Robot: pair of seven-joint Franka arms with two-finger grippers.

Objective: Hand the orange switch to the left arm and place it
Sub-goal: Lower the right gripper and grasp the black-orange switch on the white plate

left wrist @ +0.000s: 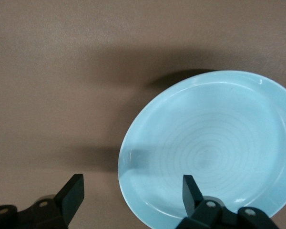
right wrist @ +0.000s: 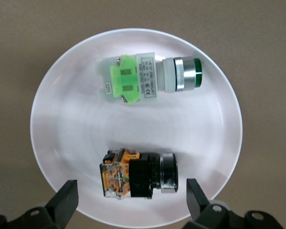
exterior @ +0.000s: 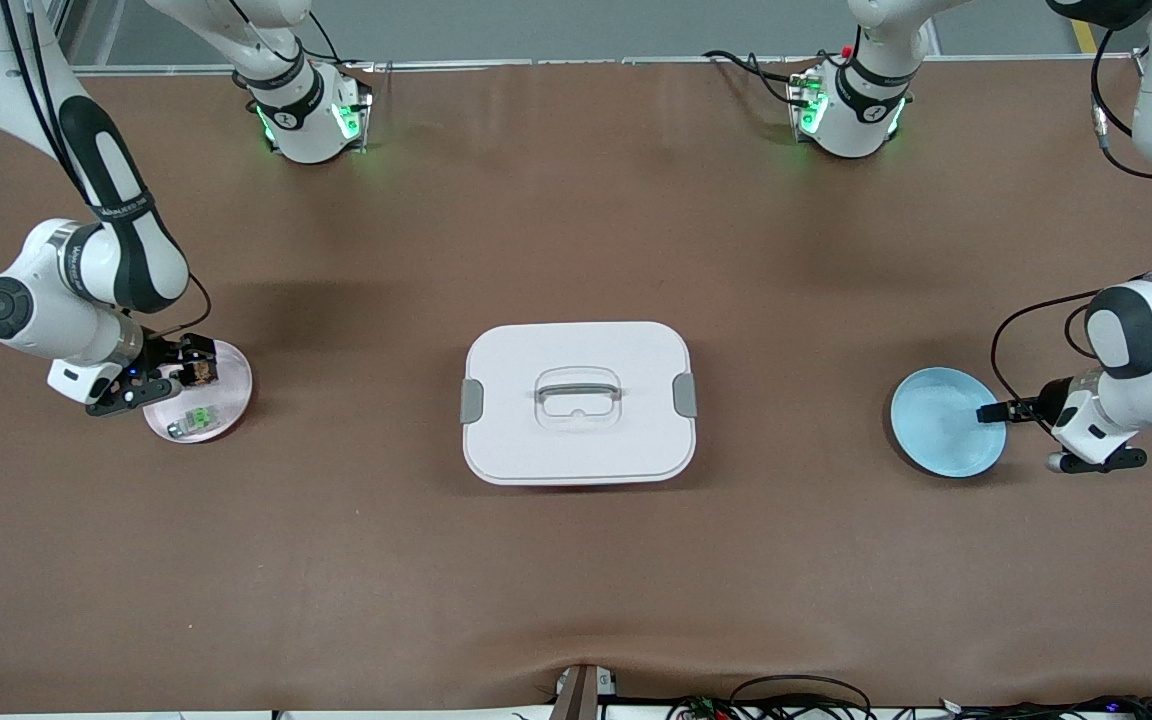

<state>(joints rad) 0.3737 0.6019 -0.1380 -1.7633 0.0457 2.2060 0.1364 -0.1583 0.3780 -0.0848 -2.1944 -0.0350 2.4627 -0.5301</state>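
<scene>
The orange switch (exterior: 202, 372) lies on its side on a pink plate (exterior: 233, 388) at the right arm's end of the table. In the right wrist view the orange switch (right wrist: 138, 174) lies just ahead of the fingertips. My right gripper (exterior: 176, 376) hangs open and empty just over it, and shows in its own view (right wrist: 132, 195). The white box (exterior: 578, 402) stands shut mid-table. My left gripper (exterior: 998, 411) is open and empty over the edge of a blue plate (exterior: 936, 425), with one finger over the plate in its own view (left wrist: 132, 188).
A pale grey switch with a green part (exterior: 196, 418) lies on the same pink plate (right wrist: 71, 124), nearer the front camera than the orange one; it also shows in the right wrist view (right wrist: 150, 78). The blue plate (left wrist: 209, 148) holds nothing. Cables lie at the table's front edge.
</scene>
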